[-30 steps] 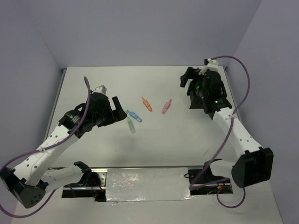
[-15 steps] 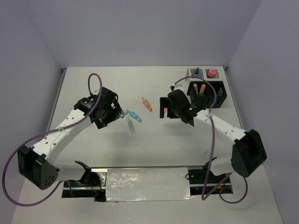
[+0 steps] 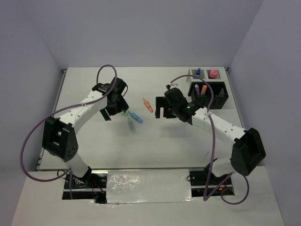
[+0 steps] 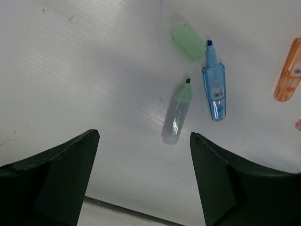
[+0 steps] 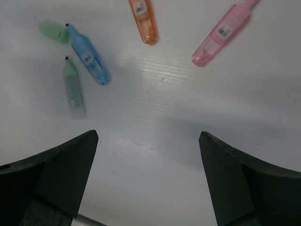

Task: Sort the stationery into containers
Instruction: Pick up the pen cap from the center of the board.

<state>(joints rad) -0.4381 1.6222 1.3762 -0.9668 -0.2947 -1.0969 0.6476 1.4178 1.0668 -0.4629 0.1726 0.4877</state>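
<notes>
Left wrist view: the left gripper (image 4: 143,136) holds its fingers (image 4: 56,174) wide apart, with nothing but bare table (image 4: 70,70) between them. Just beyond the gap lies a green marker (image 4: 177,113), uncapped. A blue marker (image 4: 214,84) lies close beside it, and a loose green cap (image 4: 188,41) sits just beside the blue marker's tip. An orange marker (image 4: 289,70) shows at the right edge.

The right gripper (image 5: 148,136) also has its fingers (image 5: 61,174) spread, holding nothing. A pink marker (image 5: 223,33) lies ahead on the right, with the orange one at the top and the blue and green ones off to the left.

From above, both grippers hang over mid-table on either side of the loose markers. At the far right corner the black organiser (image 3: 217,96) holds a second orange marker (image 3: 203,88) and a purple marker (image 3: 196,87). The white tray (image 3: 206,78) just behind it carries a blue-capped bottle (image 3: 198,71) and a pink item (image 3: 213,73).
</notes>
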